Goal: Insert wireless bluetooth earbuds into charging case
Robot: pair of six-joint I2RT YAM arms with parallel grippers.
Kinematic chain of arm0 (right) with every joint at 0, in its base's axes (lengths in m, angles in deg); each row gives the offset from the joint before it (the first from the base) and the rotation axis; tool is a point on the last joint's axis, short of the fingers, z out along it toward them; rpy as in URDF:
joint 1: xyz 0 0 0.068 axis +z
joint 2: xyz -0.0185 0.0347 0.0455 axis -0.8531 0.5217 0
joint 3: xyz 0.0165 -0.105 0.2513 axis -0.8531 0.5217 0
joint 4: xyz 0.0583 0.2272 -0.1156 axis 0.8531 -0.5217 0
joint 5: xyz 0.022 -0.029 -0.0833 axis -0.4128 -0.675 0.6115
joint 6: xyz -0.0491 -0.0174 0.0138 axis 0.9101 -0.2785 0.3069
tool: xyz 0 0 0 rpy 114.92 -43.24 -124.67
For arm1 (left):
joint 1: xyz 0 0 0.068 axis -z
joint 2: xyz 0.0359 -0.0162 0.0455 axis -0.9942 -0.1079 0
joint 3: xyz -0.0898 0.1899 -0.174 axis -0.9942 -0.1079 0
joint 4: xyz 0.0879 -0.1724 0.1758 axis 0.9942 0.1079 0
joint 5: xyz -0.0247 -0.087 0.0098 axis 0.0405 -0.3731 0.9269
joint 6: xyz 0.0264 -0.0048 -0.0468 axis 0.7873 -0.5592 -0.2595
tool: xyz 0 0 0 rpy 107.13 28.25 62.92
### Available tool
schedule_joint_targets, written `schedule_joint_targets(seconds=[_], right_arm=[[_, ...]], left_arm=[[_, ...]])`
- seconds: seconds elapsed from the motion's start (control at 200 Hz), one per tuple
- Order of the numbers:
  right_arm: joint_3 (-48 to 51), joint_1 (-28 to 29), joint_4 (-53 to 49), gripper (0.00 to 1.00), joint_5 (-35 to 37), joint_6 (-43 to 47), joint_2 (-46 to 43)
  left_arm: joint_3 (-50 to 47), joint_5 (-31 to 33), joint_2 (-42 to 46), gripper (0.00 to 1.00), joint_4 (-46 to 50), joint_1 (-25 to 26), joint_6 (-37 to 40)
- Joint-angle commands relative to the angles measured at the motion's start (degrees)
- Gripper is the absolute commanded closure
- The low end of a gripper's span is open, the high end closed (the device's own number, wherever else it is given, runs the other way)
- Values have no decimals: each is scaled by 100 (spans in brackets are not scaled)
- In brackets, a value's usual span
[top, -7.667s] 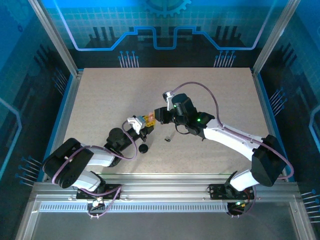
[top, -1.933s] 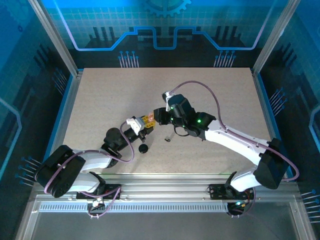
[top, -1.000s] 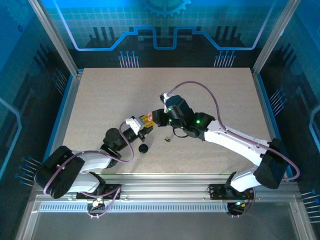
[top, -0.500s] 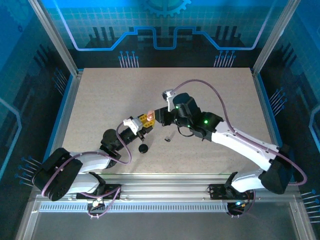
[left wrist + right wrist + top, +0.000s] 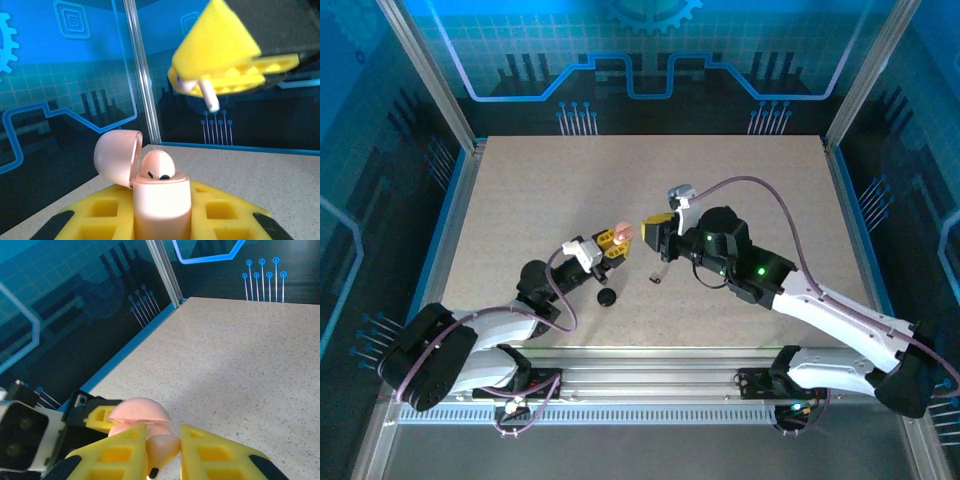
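Case (image 5: pixel 161 202): glossy pink, domed lid open | earbud (image 5: pixel 162 447): smooth pink teardrop

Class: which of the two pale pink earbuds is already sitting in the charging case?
The seated earbud in the open pink case held by the left gripper; the other earbud hangs above, pinched in the right gripper.

A speckled beige tabletop (image 5: pixel 540 190) spreads beneath the left pincer (image 5: pixel 612 238) and the right pincer (image 5: pixel 653 232). Beyond both stands a blue circuit-patterned backdrop (image 5: pixel 650 60). A frame post (image 5: pixel 142 75) rises past the left pincer's tips. A metal rail (image 5: pixel 650 385) runs well behind both pincers.
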Motion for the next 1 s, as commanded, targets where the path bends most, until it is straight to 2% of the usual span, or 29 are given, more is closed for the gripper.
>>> schedule_joint_targets(seconds=[0.0, 0.5, 0.995], right_arm=[[197, 135, 889, 80, 24, 579, -67], [368, 286, 1840, 79, -464, 2071, 85], [222, 264, 2039, 79, -646, 2126, 497]], left_arm=[[-56, -162, 204, 88, -250, 51, 38], [-97, -119, 457, 88, -237, 44, -168], [-121, -57, 623, 87, -236, 46, -211]])
